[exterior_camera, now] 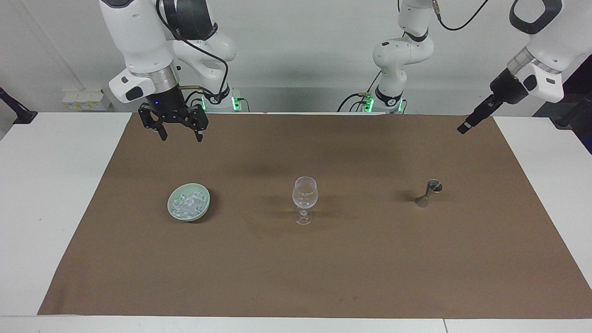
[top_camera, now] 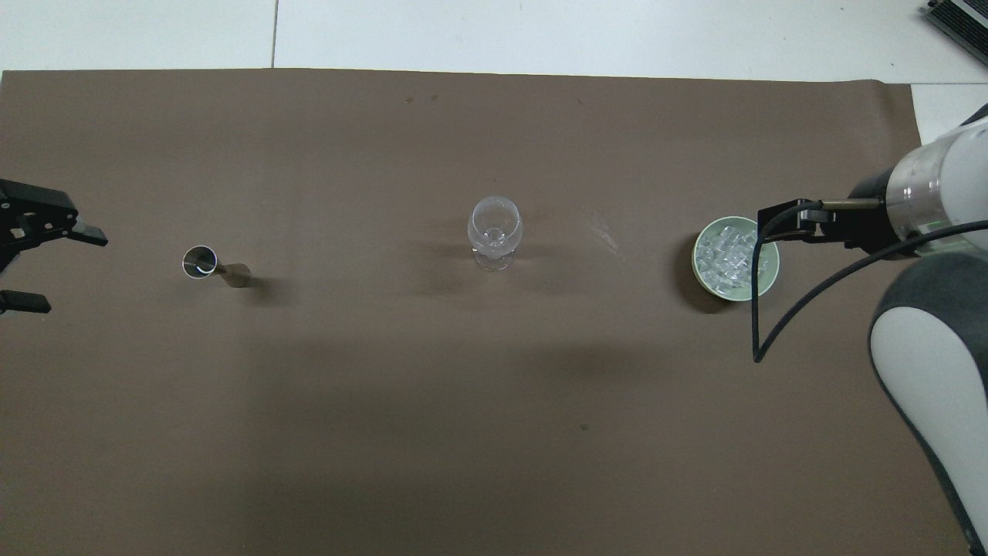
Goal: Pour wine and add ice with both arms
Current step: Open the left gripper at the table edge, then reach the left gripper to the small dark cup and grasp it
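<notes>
Hanging open, both pincers (exterior_camera: 181, 135) (exterior_camera: 464, 129) flank mat (exterior_camera: 296, 277) corners.

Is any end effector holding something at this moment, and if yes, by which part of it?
Nothing is held. The right end effector hangs open and empty above the paper, nearer to the robots than the ice; the left end effector, also open, is empty.
</notes>
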`<state>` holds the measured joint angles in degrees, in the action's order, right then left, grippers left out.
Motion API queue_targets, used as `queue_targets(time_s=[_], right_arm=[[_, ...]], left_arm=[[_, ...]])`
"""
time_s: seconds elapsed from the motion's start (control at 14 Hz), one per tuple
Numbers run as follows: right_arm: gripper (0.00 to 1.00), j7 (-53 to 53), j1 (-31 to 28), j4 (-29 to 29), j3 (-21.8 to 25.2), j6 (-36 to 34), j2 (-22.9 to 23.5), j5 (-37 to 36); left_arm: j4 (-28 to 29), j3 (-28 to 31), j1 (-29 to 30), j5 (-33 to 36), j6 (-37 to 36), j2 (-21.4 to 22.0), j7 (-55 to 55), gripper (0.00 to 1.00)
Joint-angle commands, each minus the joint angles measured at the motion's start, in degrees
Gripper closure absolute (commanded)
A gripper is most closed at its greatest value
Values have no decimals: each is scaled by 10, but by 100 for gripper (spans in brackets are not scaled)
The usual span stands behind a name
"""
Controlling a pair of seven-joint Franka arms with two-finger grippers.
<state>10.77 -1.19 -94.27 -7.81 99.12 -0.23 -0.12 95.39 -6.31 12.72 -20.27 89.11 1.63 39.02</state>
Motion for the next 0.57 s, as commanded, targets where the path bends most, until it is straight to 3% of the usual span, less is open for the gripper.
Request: queue_targets(time_s=[0.0, 0.5], right_arm=[[0, -13, -12, 1, -5, -2, -5, 13], [0, -13, -12, 0, -5, -2, -4, 13]], left_arm=[[4, -4, 42, -57, 12, -33, 76, 0], [4, -4, 130, -181, 43, -114, 184, 0]])
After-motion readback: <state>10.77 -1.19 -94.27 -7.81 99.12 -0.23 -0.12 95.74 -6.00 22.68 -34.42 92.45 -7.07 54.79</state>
